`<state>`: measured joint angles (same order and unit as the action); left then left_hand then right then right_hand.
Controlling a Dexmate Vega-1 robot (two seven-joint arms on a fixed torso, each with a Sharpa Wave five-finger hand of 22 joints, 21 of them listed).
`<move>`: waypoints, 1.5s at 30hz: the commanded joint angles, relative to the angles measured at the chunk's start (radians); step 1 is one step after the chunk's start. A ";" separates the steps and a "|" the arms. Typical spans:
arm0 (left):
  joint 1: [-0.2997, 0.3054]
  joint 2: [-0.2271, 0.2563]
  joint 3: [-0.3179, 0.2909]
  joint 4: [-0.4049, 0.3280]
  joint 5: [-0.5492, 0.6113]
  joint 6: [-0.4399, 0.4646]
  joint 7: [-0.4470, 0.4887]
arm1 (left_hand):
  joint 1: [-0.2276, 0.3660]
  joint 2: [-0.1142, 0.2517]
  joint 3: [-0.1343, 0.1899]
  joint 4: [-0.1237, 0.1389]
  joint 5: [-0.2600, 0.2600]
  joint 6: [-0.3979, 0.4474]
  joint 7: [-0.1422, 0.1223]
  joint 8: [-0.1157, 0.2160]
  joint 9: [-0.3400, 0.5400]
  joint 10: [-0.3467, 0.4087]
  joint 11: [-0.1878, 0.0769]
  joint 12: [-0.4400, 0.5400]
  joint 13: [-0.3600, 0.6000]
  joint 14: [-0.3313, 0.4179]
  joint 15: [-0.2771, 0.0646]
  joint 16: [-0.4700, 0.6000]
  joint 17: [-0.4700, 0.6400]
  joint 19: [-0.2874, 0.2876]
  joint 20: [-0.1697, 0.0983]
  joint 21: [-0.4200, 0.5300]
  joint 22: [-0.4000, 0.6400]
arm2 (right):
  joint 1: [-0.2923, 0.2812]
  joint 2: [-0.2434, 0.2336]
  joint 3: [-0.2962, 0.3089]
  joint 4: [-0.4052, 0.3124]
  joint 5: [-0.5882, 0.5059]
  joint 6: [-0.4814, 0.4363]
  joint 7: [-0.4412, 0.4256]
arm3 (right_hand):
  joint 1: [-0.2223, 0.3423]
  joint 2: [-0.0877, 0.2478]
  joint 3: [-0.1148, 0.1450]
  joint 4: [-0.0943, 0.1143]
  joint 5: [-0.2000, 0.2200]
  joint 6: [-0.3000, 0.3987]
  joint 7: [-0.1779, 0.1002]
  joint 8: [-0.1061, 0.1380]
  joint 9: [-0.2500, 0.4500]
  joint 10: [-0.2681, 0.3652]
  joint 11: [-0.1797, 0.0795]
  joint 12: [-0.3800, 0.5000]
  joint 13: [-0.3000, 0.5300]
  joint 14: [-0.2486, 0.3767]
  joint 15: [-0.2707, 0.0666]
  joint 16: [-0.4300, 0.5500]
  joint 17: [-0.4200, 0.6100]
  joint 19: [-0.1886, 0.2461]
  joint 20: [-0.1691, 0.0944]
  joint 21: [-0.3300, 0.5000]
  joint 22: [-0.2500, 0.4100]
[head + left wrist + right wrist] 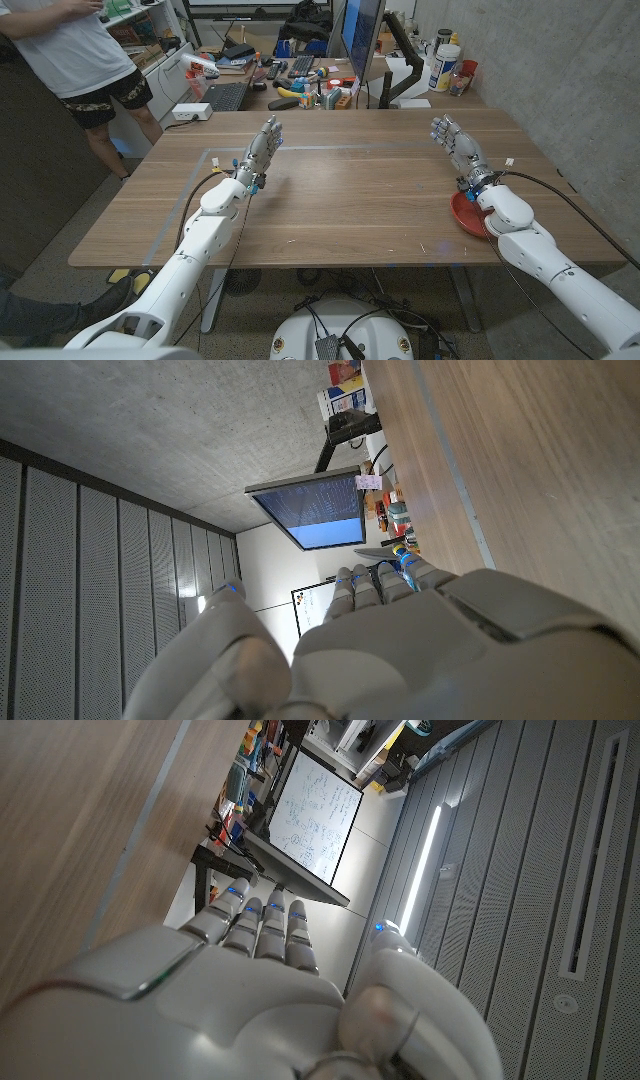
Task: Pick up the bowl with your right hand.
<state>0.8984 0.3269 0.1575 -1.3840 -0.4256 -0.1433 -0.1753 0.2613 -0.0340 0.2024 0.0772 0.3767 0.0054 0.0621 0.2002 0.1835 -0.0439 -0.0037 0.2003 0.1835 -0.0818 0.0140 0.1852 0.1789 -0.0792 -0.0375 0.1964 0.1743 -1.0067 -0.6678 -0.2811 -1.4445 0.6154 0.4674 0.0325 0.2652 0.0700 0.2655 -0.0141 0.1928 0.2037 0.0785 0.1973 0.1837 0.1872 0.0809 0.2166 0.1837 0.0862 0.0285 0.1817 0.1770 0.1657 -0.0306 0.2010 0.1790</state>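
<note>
A red bowl (466, 213) sits on the wooden table (340, 200) near its right front edge, mostly covered by my right forearm. My right hand (456, 142) stands beyond the bowl, toward the table's far right, fingers straight and close together, holding nothing. In the right wrist view the right hand (270, 990) has its fingers extended together over the table. My left hand (262, 147) is raised over the table's left part, fingers straight, empty. The left wrist view looks along the palm of the left hand (400, 640).
A person (80, 60) stands at the far left behind the table. A cluttered desk with a monitor (362, 35), keyboard (226, 96) and bottles lies beyond the far edge. A concrete wall is on the right. A faint tape rectangle marks the table's middle.
</note>
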 commanded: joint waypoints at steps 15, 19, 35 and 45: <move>0.002 0.008 -0.011 -0.003 -0.006 0.026 -0.021 | 0.019 0.002 -0.006 -0.001 -0.008 0.007 0.003 -0.001 0.003 -0.003 0.000 0.002 0.005 -0.005 0.006 0.002 0.005 -0.010 -0.005 0.003 0.006 | -0.061 -0.061 0.032 -0.054 -0.064 0.036 -0.032 | 0.018 0.001 0.003 -0.010 0.005 0.015 -0.006 0.003 0.004 0.019 -0.001 0.009 0.002 0.021 -0.003 0.011 0.003 0.020 0.002 0.008 0.002; 0.005 0.009 -0.010 -0.014 -0.006 0.029 -0.019 | 0.019 0.002 -0.007 -0.001 -0.008 0.008 0.003 -0.001 0.003 -0.004 -0.001 0.001 0.005 -0.005 0.006 0.002 0.005 -0.010 -0.004 0.003 0.006 | -0.069 -0.071 0.037 -0.059 -0.069 0.039 -0.032 | 0.020 0.001 0.003 -0.012 0.005 0.015 -0.007 0.002 0.004 0.021 -0.004 0.009 0.002 0.023 -0.003 0.011 0.002 0.022 0.003 0.008 0.001; 0.016 0.018 -0.001 -0.051 0.000 0.056 -0.007 | 0.021 0.003 -0.010 -0.001 -0.010 0.010 0.003 -0.001 0.003 -0.001 0.000 0.002 0.005 -0.004 0.004 0.003 0.005 -0.010 -0.004 0.003 0.006 | -0.105 -0.098 0.056 -0.069 -0.077 0.065 -0.024 | 0.026 0.003 0.006 -0.018 0.007 0.020 -0.009 0.003 0.005 0.027 -0.008 0.010 0.002 0.028 -0.009 0.010 0.002 0.025 0.001 0.007 0.001; 0.006 0.024 0.008 -0.060 0.010 0.080 0.002 | 0.022 0.004 -0.011 -0.001 -0.011 0.012 0.005 0.000 0.003 -0.001 -0.001 0.002 0.005 -0.003 0.004 0.003 0.005 -0.010 -0.004 0.003 0.006 | -0.111 -0.101 0.065 -0.052 -0.107 0.085 -0.042 | 0.033 0.011 0.011 -0.023 0.008 0.020 -0.012 0.002 0.005 0.033 -0.008 0.011 0.002 0.033 -0.012 0.009 0.002 0.028 0.001 0.007 0.001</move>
<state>0.9107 0.3459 0.1578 -1.4333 -0.4235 -0.0848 -0.1822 0.2705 -0.0247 0.1943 0.0773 0.3688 0.0131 0.0626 0.2002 0.1834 -0.0439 -0.0037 0.2003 0.1835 -0.0818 0.0140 0.1852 0.1788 -0.0792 -0.0374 0.1964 0.1743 -1.1061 -0.7604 -0.2266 -1.5091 0.5281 0.5343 -0.0001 0.2866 0.0804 0.2746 -0.0295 0.1928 0.2163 0.0660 0.1973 0.1836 0.2110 0.0715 0.2244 0.1837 0.1092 0.0158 0.1886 0.1771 0.1851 -0.0323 0.2010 0.1767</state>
